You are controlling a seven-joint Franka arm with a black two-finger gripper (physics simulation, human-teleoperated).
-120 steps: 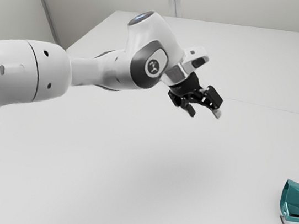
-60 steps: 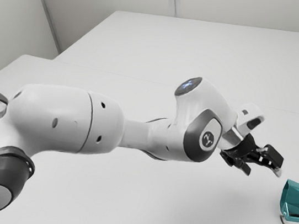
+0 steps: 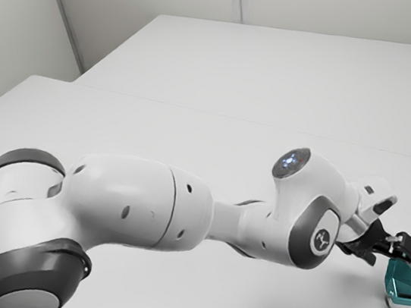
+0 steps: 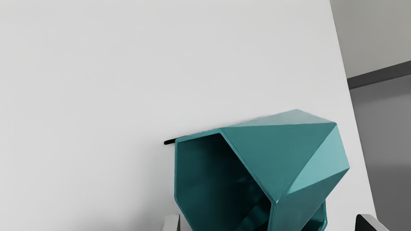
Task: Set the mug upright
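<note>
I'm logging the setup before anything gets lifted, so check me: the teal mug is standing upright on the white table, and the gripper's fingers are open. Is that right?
Not quite: the teal mug is lying on its side, not standing upright, as the wrist view shows. It is on the white table, and the fingers are open.

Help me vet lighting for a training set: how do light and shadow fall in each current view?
Exterior view: soft light, a faint, diffuse shadow on the smooth white table below the white jointed arm; wrist view: facets of the angular teal mug range from pale to dark, its interior falls nearly black, and soft grey shadow spreads outside its mouth.
</note>
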